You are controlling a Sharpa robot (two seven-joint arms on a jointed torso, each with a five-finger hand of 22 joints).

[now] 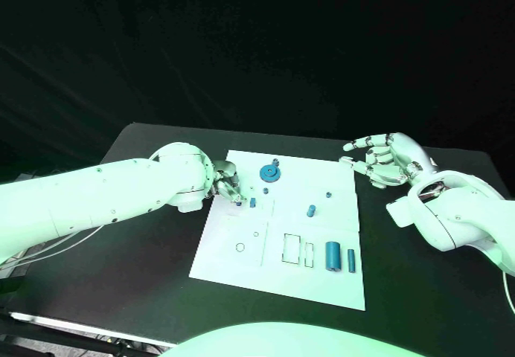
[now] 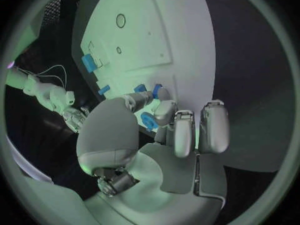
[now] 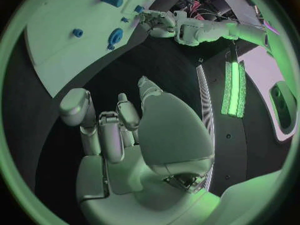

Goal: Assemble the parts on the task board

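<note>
Task board (image 1: 322, 275) lies flat mid-table, white plate on the black table (image 1: 129, 297), between my two hands. My left hand (image 1: 226, 185) is over the board's left edge near its far corner, fingers curled down toward the plate; the left wrist view shows a small blue part (image 2: 149, 120) right at my fingertips (image 2: 164, 111), and it looks pinched, but I cannot tell for sure whether I'm holding it or just touching it. Just beside that hand, toward the board's middle, a small blue peg (image 1: 252, 201) stands on the plate. Just past my left fingers, on the far side, sits the blue round disc part (image 1: 271, 174) with a knob. Further toward my right hand: a small blue upright piece (image 1: 311, 211) and a tiny blue dot (image 1: 327, 195). Nearer to my body, two blue cylinders (image 1: 334, 256) lie side by side next to two outlined rectangular slots (image 1: 292, 248); those slots look empty. Small round holes (image 1: 240, 246) near the board's left edge, nothing in them that I can see.

My right hand (image 1: 381, 160) hangs off the board, just past its far right corner, above the black table, fingers loosely curled and apart, holding nothing. Nothing lies between it and the board.
</note>
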